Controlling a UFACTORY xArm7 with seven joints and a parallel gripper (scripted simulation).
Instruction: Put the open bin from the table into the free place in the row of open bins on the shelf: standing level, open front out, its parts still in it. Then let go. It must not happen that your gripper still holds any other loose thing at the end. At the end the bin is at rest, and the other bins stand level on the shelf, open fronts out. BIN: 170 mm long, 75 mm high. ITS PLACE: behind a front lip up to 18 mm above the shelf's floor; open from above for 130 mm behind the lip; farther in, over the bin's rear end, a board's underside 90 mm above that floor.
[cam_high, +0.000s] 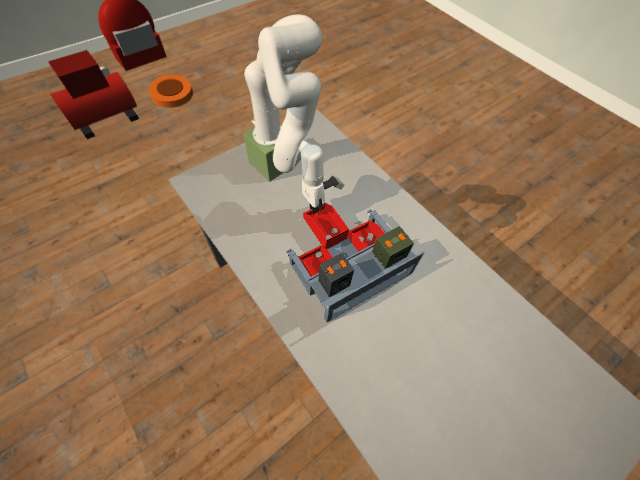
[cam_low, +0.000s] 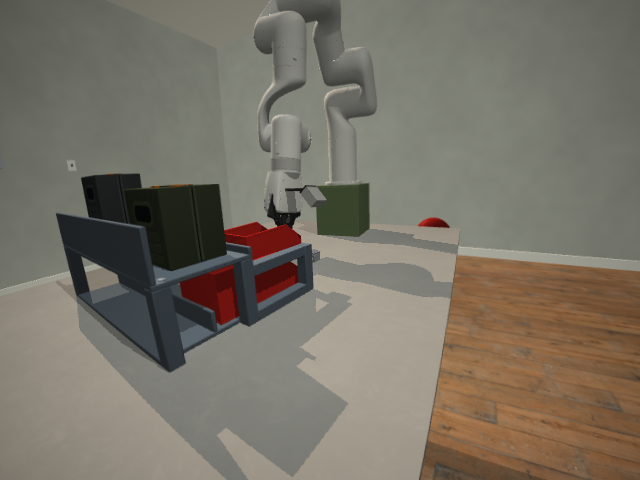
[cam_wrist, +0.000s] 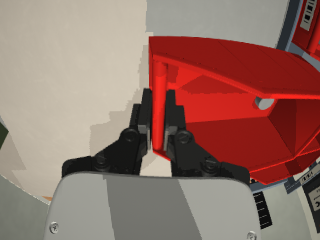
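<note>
Red, open-topped plastic-looking bin (cam_high: 326, 225) (cam_low: 273, 241) (cam_wrist: 220, 107) extends from my black-fingered gripper (cam_high: 316, 206) (cam_low: 283, 223) (cam_wrist: 158, 102) toward the blue-grey metal-look shelf (cam_high: 377, 281) (cam_low: 248, 294); my fingers clamp its front rim, with grey parts (cam_high: 331, 234) (cam_wrist: 264, 103) inside.

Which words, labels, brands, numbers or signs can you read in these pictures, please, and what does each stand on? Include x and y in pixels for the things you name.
No text can be read.
White label with black marks on a red open bin (cam_wrist: 301, 35), upper right of the wrist view: too small to read.
Pale labels with dark marks at that view's lower right: too small and blurred to read, their carrier unclear.
</note>
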